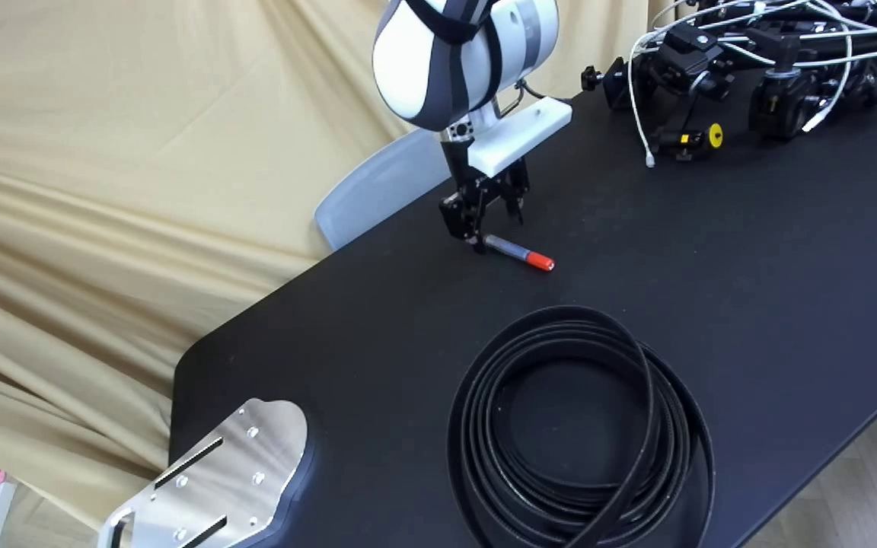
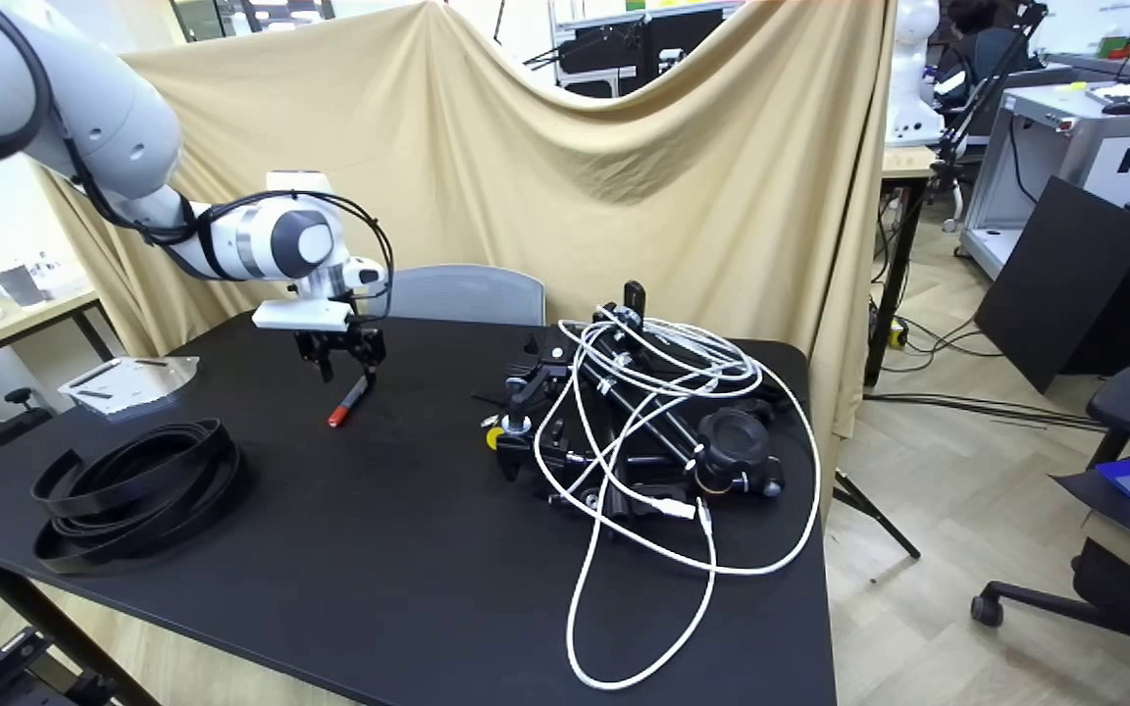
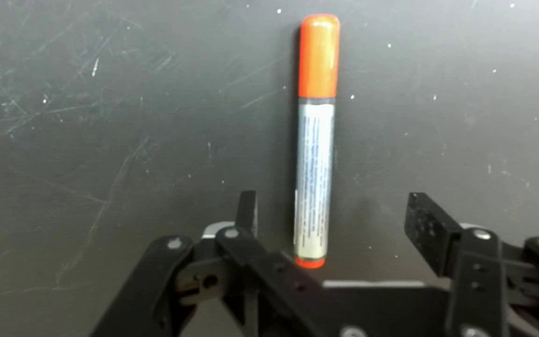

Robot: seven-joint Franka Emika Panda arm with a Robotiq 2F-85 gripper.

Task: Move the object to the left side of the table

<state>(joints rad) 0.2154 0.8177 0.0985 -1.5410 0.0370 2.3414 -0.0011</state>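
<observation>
The object, a marker pen with a red cap and a labelled blue-grey barrel, lies flat on the black table (image 1: 377,335). The marker (image 1: 518,251) also shows in an exterior view (image 2: 353,396) and in the wrist view (image 3: 315,154). My gripper (image 3: 332,208) is open, with nothing held. In the wrist view the barrel's rear part lies between the fingers, nearer the left finger, with the cap pointing away from the gripper. In both exterior views the gripper (image 1: 498,228) (image 2: 347,373) is low over the marker's rear end. Its exact height above the table is unclear.
A large coil of black cable (image 1: 476,449) (image 2: 133,510) lies on the table. A tangle of black gear with white cables (image 1: 781,91) (image 2: 624,412) lies elsewhere on it. A metal plate (image 1: 233,472) (image 2: 133,382) is at one end. A pale chair (image 1: 377,186) stands behind the table's edge.
</observation>
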